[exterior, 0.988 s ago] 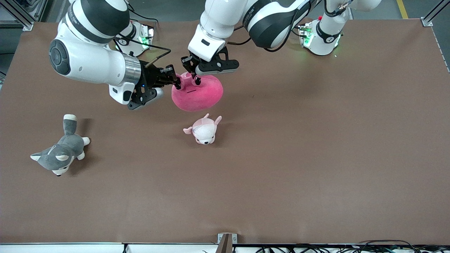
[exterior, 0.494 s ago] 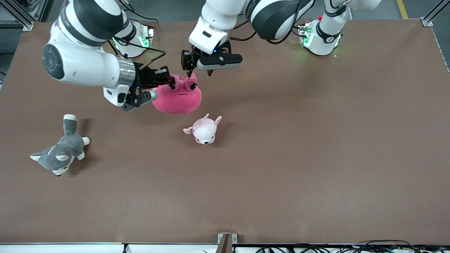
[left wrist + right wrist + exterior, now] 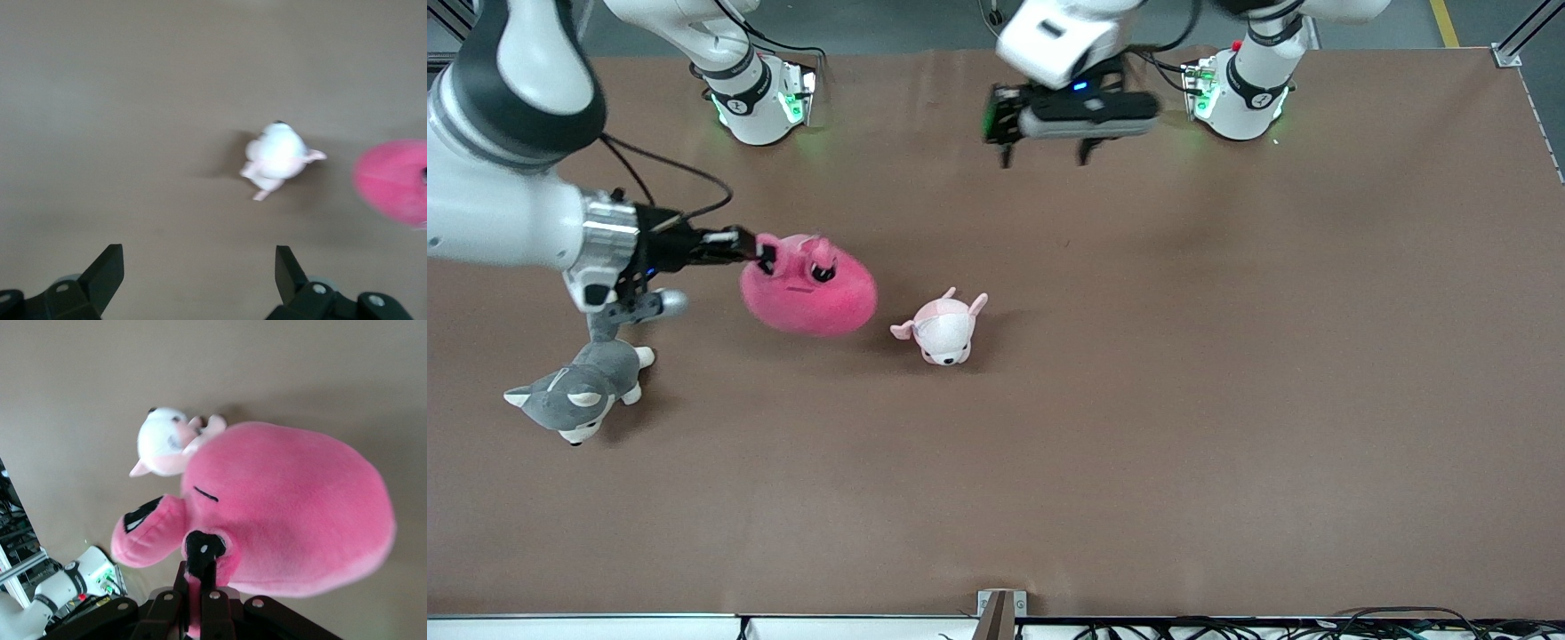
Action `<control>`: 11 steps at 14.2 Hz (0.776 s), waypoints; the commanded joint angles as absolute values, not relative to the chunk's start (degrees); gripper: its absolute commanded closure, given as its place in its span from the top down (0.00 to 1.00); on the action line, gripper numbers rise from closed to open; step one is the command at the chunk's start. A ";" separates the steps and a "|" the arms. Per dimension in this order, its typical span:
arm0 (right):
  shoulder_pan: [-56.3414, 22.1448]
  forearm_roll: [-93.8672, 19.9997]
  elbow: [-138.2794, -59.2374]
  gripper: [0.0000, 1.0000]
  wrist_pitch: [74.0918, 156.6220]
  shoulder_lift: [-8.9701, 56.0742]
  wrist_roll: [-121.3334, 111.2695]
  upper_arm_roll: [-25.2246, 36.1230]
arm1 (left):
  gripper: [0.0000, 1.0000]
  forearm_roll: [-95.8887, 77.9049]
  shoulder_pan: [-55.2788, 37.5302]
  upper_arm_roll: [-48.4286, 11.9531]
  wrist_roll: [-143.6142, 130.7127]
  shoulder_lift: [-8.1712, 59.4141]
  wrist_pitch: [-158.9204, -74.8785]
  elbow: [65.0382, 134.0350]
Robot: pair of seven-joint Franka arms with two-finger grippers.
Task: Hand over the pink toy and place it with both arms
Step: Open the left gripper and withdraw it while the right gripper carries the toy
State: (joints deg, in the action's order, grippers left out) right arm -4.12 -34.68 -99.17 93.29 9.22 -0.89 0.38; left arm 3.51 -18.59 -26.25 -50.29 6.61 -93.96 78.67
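Right fingers (image 3: 763, 255) clamping pink toy (image 3: 809, 293), left fingers (image 3: 110, 267) spread wide

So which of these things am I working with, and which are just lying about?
In the job:
- pink toy, held by the right gripper
- left gripper, open, over bare table near its base

Lying about:
- pale pink-and-white plush
- grey husky plush
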 commanded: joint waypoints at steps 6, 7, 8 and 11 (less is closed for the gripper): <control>4.56 -34.89 -86.13 0.02 92.02 28.11 -14.65 -0.62 | 1.00 0.97 0.59 -26.28 -31.06 -2.73 -83.14 83.40; 5.53 -34.98 -86.05 0.02 92.02 29.34 -16.42 -0.62 | 1.00 1.14 2.79 -26.28 -27.37 -2.64 -83.14 83.93; 5.80 -35.07 -85.78 0.02 92.02 30.05 -17.65 -0.62 | 1.00 1.14 5.42 -26.28 -23.68 -2.46 -83.14 84.46; 6.59 -35.24 -85.69 0.02 91.93 30.32 -18.37 -0.62 | 1.00 0.79 13.42 -26.28 -12.78 -2.02 -83.76 86.21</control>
State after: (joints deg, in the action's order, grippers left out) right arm 5.16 -34.74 -87.24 93.38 30.25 -17.68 0.40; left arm 1.69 9.08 -25.88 -18.66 -1.31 -83.14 84.33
